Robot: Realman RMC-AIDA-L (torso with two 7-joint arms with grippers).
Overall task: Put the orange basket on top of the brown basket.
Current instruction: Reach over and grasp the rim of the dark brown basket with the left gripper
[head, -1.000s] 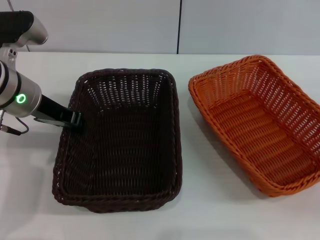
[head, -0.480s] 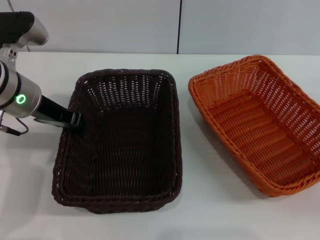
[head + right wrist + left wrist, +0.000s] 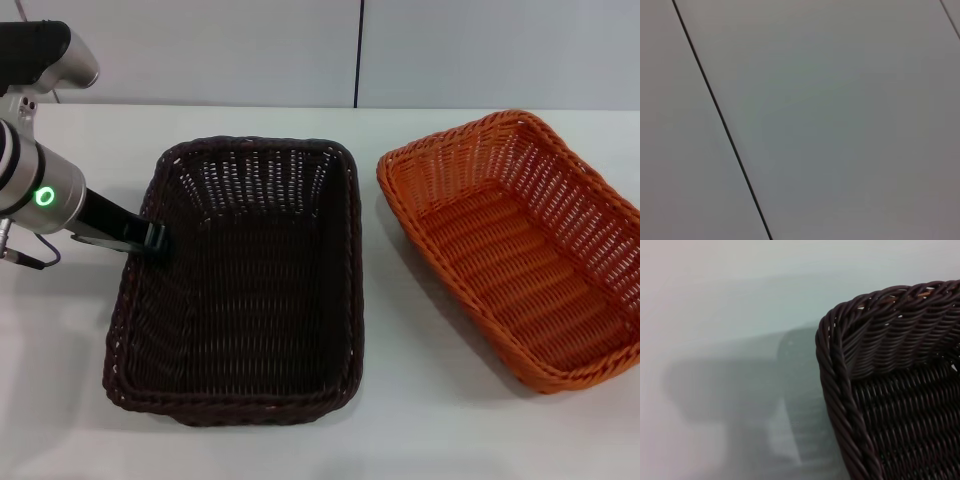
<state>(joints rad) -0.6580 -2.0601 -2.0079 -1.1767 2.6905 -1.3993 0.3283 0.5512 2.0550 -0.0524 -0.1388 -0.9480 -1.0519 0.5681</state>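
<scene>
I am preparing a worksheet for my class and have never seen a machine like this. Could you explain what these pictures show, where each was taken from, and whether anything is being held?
This is a two-armed robot. The wide picture comes from a camera on its head, looking down at a white table. On it lie a dark brown rectangular wicker basket and, apart from it, a bright orange rectangular wicker basket. The left claw is at the brown basket's left rim; whether it grips is unclear. The left wrist camera shows that basket's corner close up. The right wrist camera shows only a plain grey surface with a dark seam; the right arm is out of sight.
</scene>
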